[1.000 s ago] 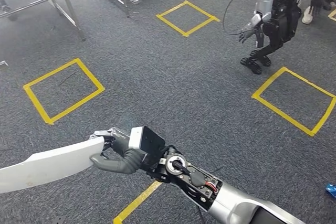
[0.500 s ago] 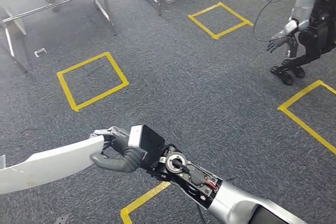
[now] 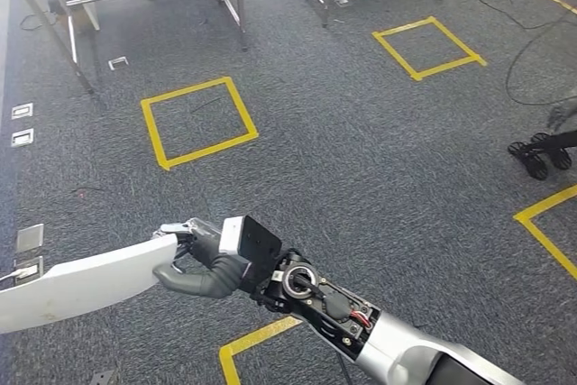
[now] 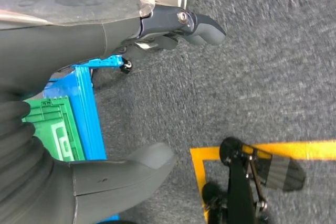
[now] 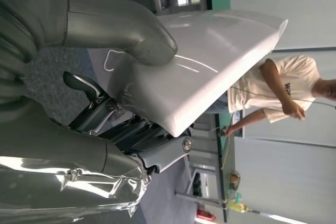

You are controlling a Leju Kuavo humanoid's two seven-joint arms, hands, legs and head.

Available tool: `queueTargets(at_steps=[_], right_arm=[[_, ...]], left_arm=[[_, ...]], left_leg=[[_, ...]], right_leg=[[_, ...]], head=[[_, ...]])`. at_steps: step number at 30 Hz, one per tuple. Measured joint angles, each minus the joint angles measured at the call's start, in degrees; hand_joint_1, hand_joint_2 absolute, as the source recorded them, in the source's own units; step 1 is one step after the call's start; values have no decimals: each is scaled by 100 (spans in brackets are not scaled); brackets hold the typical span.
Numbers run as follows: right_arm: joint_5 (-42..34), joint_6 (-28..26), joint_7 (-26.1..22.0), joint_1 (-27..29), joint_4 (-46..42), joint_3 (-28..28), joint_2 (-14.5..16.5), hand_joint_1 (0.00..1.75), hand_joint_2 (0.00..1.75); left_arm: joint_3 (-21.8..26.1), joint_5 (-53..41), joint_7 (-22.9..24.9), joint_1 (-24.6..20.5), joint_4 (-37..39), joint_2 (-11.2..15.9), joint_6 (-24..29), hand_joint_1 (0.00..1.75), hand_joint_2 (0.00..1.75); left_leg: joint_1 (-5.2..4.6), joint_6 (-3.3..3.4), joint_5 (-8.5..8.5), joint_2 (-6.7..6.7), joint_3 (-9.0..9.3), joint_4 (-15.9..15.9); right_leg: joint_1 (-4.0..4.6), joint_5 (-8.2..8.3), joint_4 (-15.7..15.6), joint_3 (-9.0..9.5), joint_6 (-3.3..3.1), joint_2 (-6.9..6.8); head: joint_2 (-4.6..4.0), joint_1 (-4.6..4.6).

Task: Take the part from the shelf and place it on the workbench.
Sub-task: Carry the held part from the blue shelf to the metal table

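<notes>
1. The robot's right arm [image 3: 381, 335] reaches in from the lower right of the head view, extended forward and to the left across its body, silver forearm and exposed wrist joint in plain sight.
2. The right hand [image 3: 204, 263] grips the white part [image 3: 75, 281] by its near end, thick grey thumb [image 5: 118, 24] pressed on one face and darker fingers [image 5: 130, 129] beneath the other.
3. The left hand [image 4: 130, 93] holds nothing, its thumb and fingers apart.

part [image 3: 75, 283] out left of the right hand [image 3: 204, 263] (thumb beneath its near end), floor squares [image 3: 197, 121] beyond
</notes>
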Motion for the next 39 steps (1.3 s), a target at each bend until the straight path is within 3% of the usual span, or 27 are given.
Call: queueTargets(at_steps=[2,3,4,5,7,9,11,12,14,16,18,19,20,22,24,26,28,29,39], right_arm=[[1,0,-1,11,21,1,0,175,175],[1,0,0,18,34,2,-1,175,175],[4,0,1,22,43,3,-1,175,175],[7,0,1,24,48,4,0,175,175],[13,0,1,25,49,4,1,175,175],[13,1,2,25,50,4,2,175,175],[12,-1,4,24,50,3,5,175,175],[7,-4,9,23,50,1,12,175,175],[-16,-13,16,13,49,-5,27,175,175],[-35,-18,27,10,55,-10,32,175,175],[-52,-18,58,24,71,-11,31,175,175],[-68,-19,80,30,81,-11,30,175,175],[-91,-21,100,34,87,-13,30,175,175],[-137,-45,113,34,95,-19,30,175,175],[-179,-80,93,33,98,-39,30,175,175],[-209,-95,74,35,101,-64,29,175,175],[-226,-94,68,37,104,-82,28,175,175],[-230,-94,67,37,105,-90,28,175,175],[-232,-94,66,37,108,-132,28,175,175]], left_arm=[[0,-2,2,-2,0,-1,0,0,175],[0,-1,2,0,0,-1,0,0,175],[0,1,3,2,0,-1,0,0,175],[0,3,3,3,0,-2,0,0,175],[0,9,3,-2,0,-9,-1,0,175],[0,15,2,-9,0,-17,-1,0,175],[0,16,3,10,0,-15,0,0,175],[0,16,2,26,-1,-17,-1,0,175],[0,9,-3,32,-3,-18,-1,0,175],[0,3,-14,12,-4,-20,-1,0,175],[0,2,-22,7,-4,-25,-2,0,175],[0,1,-25,11,-4,-26,-2,0,175],[0,1,-28,13,-4,-25,-2,0,175],[0,-1,-33,9,-4,-15,-5,0,175],[0,-2,-36,1,-4,-9,-17,0,175],[0,-4,-37,4,-4,-14,-33,0,175],[0,-9,-37,11,-4,-21,-43,0,175],[0,-10,-37,13,-4,-23,-44,0,175],[0,-11,-37,12,-4,-26,-44,0,175]], left_leg=[[-10,27,1,-117,-4,2],[-14,31,1,-187,-4,5],[-17,32,1,-263,-2,10],[-18,31,1,-342,0,16],[-25,15,2,-488,-5,34],[-17,-39,21,-608,-41,40],[8,-121,59,-713,-68,10],[14,-154,53,-686,-79,15],[2,-207,-130,-439,-213,294],[5,-259,-516,-142,-559,1045],[21,-301,-721,-50,-824,1647],[29,-312,-664,-37,-796,1635],[37,-316,-514,-27,-648,1386],[41,-308,-178,12,-170,530],[23,-240,-49,33,99,6],[13,-188,-58,21,112,-46],[8,-184,-64,18,115,-46],[0,-171,-65,16,117,-46],[-56,-90,-79,15,111,-36]], right_leg=[[0,-304,788,-376,5,84],[0,-305,946,-463,-2,92],[0,-187,866,-441,-19,102],[2,23,558,-312,-45,141],[-7,436,-279,51,-115,364],[-9,576,-719,236,-157,536],[-3,585,-785,255,-190,481],[-7,608,-823,272,-219,427],[-39,660,-904,306,-275,321],[-37,679,-925,304,-298,223],[-32,678,-924,293,-298,137],[-33,677,-922,293,-296,107],[-34,673,-919,296,-290,84],[-21,654,-901,298,-255,54],[9,629,-873,281,-203,40],[35,605,-853,269,-261,39],[40,606,-861,279,-347,41],[36,620,-874,286,-347,41],[-10,649,-934,310,-130,41]], head=[[0,-1],[0,-1],[0,-1],[0,-1],[0,-1],[0,-1],[0,2],[0,2],[0,-9],[0,-20],[0,-20],[0,-20],[0,-20],[0,-21],[0,-12],[0,-2],[0,-1],[0,-1],[0,-1]])
